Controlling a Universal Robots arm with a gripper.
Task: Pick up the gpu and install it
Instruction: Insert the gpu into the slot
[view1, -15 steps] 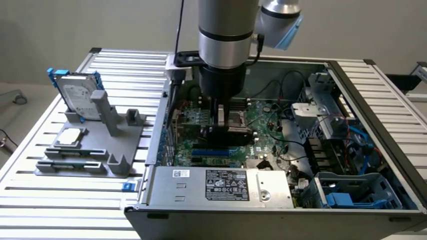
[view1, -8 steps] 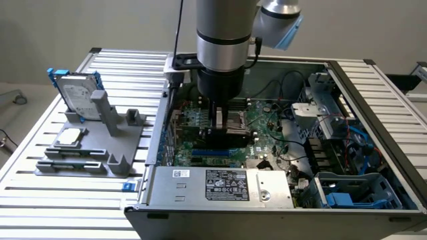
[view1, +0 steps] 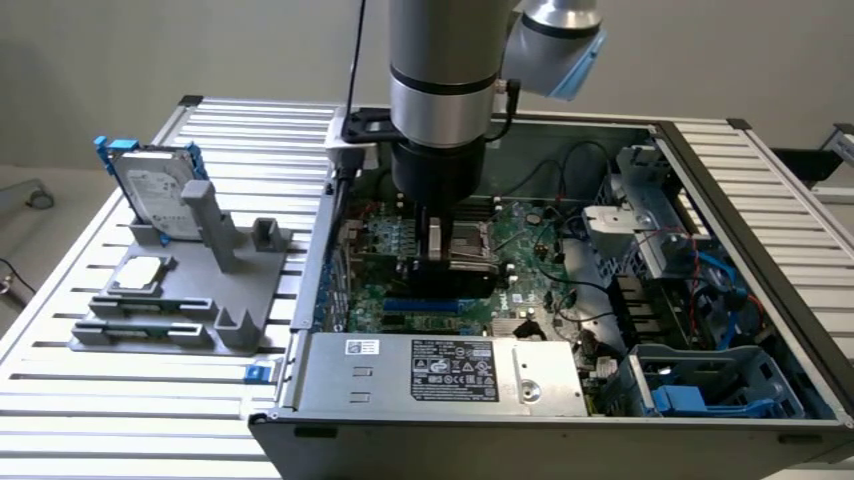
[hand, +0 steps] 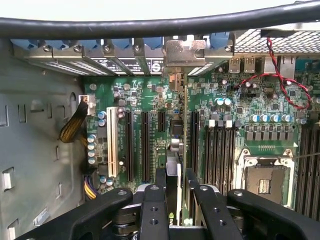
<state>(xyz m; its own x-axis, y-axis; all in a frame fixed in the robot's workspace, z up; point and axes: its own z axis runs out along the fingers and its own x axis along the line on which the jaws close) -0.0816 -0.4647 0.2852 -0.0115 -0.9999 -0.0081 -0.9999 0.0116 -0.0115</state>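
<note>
The gpu is seen edge-on in the wrist view, a thin card standing upright on the green motherboard along one of the long black slots. Its silver end bracket meets the row of rear slot covers of the case. My gripper is shut on the card's near end, a black finger on each side. In the exterior view the gripper reaches straight down into the open computer case, with the dark gpu beneath it on the motherboard.
A grey holder at the exterior view's left carries a hard drive in a blue frame and a small silver chip. The power supply, drive cages, loose cables, memory slots and CPU socket crowd the case.
</note>
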